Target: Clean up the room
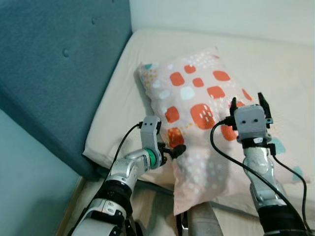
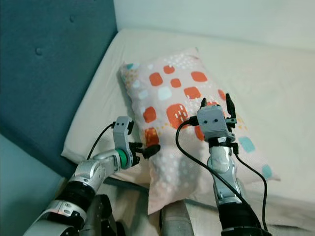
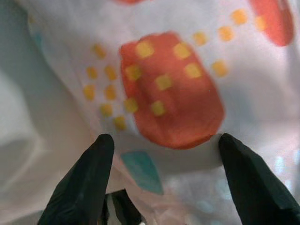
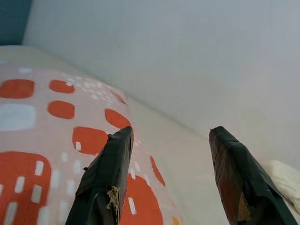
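Observation:
A pink pillow (image 1: 197,98) with orange, white and teal patches lies lengthwise on the cream mattress (image 1: 256,54), its near corner hanging over the front edge. My left gripper (image 1: 176,150) sits at the pillow's near left edge, pointing into its side. In the left wrist view its fingers (image 3: 82,183) stand apart, open, with the patterned fabric (image 3: 173,103) close in front of the tips. My right gripper (image 1: 247,101) hovers over the pillow's right half, open, with its fingertips (image 4: 117,159) pointing away toward the wall and nothing between them.
A padded teal headboard (image 1: 49,64) runs along the left of the mattress. A pale wall (image 1: 221,14) closes the far side. The mattress's front edge (image 1: 98,155) is just below my left arm. Bare mattress lies right of and beyond the pillow.

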### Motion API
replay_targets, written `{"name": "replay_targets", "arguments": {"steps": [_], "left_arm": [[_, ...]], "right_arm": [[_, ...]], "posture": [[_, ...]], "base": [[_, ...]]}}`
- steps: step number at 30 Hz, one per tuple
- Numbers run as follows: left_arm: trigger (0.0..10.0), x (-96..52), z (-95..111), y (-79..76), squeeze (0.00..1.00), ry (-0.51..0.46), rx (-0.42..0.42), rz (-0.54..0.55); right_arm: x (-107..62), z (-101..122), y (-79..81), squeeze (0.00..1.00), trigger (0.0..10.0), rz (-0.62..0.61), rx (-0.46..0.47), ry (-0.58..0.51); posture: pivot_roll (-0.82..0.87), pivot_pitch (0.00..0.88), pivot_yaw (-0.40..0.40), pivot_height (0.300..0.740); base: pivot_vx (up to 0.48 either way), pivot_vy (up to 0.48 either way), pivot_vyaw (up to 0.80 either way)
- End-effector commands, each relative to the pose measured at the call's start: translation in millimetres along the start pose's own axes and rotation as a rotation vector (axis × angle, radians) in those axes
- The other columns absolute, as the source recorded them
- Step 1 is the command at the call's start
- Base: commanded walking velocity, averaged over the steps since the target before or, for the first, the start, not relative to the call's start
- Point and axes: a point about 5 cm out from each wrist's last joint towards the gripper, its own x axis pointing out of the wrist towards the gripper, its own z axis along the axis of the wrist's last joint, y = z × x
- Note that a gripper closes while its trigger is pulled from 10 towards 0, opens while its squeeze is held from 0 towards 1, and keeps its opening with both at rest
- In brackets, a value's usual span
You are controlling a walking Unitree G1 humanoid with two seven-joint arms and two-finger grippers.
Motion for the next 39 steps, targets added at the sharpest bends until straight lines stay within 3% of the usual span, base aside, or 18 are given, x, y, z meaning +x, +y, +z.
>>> {"name": "replay_targets", "arguments": {"steps": [1,2,6,7,8,12,14,15,18,20,21,22,23,30,38,39], "left_arm": [[10.0,12.1,3.9,-24.8,1.00,0.010,-0.069,-0.062],[10.0,14.5,3.0,-29.8,1.00,0.019,-0.114,-0.086],[10.0,18.6,-2.2,-39.2,1.00,0.047,-0.099,-0.117],[10.0,20.5,-6.5,-44.4,0.42,0.066,-0.090,-0.135],[10.0,21.9,-11.7,-49.2,0.00,0.090,-0.094,-0.148],[10.0,23.1,-18.3,-56.0,0.00,0.122,-0.121,-0.180],[10.0,21.9,-21.4,-67.4,0.00,0.135,-0.210,-0.246],[10.0,21.9,-21.4,-67.4,0.00,0.135,-0.210,-0.246],[10.0,22.0,-6.8,-76.9,0.00,0.058,-0.294,-0.282],[10.0,22.4,-1.1,-77.5,0.00,0.029,-0.307,-0.283],[10.0,21.4,7.8,-78.9,0.14,-0.015,-0.308,-0.298],[10.0,20.6,13.3,-79.8,0.14,-0.043,-0.306,-0.311],[10.0,19.2,17.7,-80.1,1.00,-0.055,-0.292,-0.327],[10.0,17.6,17.7,-80.7,1.00,-0.038,-0.238,-0.347],[10.0,18.2,1.2,-104.7,1.00,0.054,-0.239,-0.448],[10.0,18.2,-0.2,-111.6,0.67,0.067,-0.231,-0.471]], "right_arm": [[-2.9,0.1,1.5,0.00,10.0,-0.003,0.021,0.014],[-2.8,0.9,2.9,0.00,10.0,0.000,0.029,0.015],[-3.8,2.3,6.6,0.00,10.0,0.010,0.046,0.018],[-4.6,3.3,8.9,0.00,10.0,0.018,0.055,0.019],[-5.7,4.1,11.0,0.00,10.0,0.024,0.061,0.020],[-7.7,5.0,13.3,0.00,10.0,0.031,0.068,0.023],[-11.1,4.5,15.4,0.00,10.0,0.036,0.076,0.033],[-11.1,4.5,15.4,0.00,10.0,0.036,0.076,0.033],[-14.1,3.1,19.1,0.00,10.0,0.048,0.084,0.046],[-14.3,2.9,19.7,0.00,10.0,0.050,0.085,0.048],[-14.1,2.9,20.1,0.00,10.0,0.051,0.087,0.050],[-14.0,3.0,20.3,0.00,10.0,0.052,0.088,0.051],[-13.8,3.0,20.5,0.00,10.0,0.053,0.090,0.052],[-13.3,2.5,21.2,0.00,10.0,0.056,0.092,0.058],[-17.2,2.6,21.1,0.00,10.0,0.057,0.093,0.066],[-18.0,1.9,20.5,0.00,10.0,0.057,0.091,0.069]], "posture": [[-0.13,0.146,0.095,0.620],[-0.13,0.148,0.094,0.620],[-0.13,0.163,0.093,0.620],[-0.13,0.170,0.094,0.620],[-0.13,0.174,0.096,0.620],[-0.13,0.178,0.101,0.620],[-0.13,0.180,0.104,0.620],[-0.13,0.180,0.104,0.620],[-0.13,0.173,0.103,0.620],[-0.13,0.173,0.103,0.620],[-0.13,0.166,0.104,0.620],[-0.13,0.166,0.104,0.620],[-0.13,0.165,0.104,0.620],[-0.13,0.164,0.106,0.620],[-0.14,0.171,0.115,0.620],[-0.15,0.174,0.116,0.620]], "base": [[0.000,0.000,0.00],[0.000,0.000,0.00],[0.000,0.000,0.00],[0.000,0.000,0.00],[0.000,0.000,0.00],[0.000,0.000,0.00],[0.000,0.000,0.00],[0.000,0.000,0.00],[0.000,0.000,0.00],[0.000,0.000,0.00],[0.000,0.000,0.00],[0.000,0.000,0.00],[0.000,0.000,0.00],[0.000,0.000,0.00],[0.000,0.000,0.00],[0.000,0.000,0.00]]}}
